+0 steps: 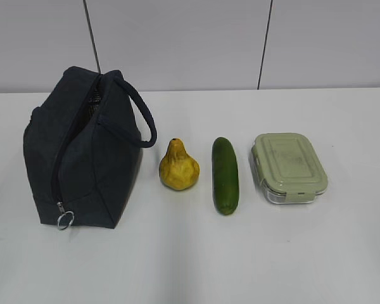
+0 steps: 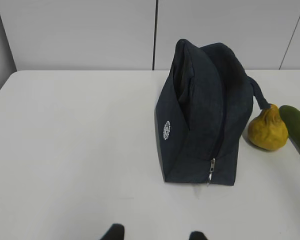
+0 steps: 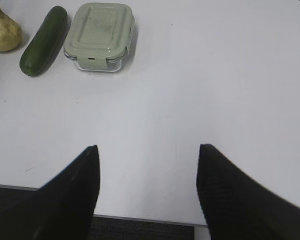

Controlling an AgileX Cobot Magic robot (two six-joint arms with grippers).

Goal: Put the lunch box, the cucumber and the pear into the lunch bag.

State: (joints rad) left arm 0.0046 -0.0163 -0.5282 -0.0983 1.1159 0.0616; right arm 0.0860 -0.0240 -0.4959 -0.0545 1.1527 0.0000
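Observation:
The dark navy lunch bag [image 1: 82, 152] stands at the left of the white table, zipper running down to a silver ring pull [image 1: 64, 220]; it also shows in the left wrist view [image 2: 205, 115]. The yellow pear [image 1: 178, 166] lies right of it, then the dark green cucumber [image 1: 225, 175], then the lunch box [image 1: 289, 167] with its sage-green lid. In the right wrist view the lunch box [image 3: 100, 36], cucumber [image 3: 44, 40] and pear [image 3: 2, 31] lie far ahead at upper left. My left gripper [image 2: 155, 235] is open and empty, short of the bag. My right gripper [image 3: 147, 152] is open and empty over the table's front edge.
The white table [image 1: 304, 253] meets a pale panelled wall at the back. The table's front edge [image 3: 140, 219] shows in the right wrist view, with a dark floor below. Neither arm shows in the exterior view.

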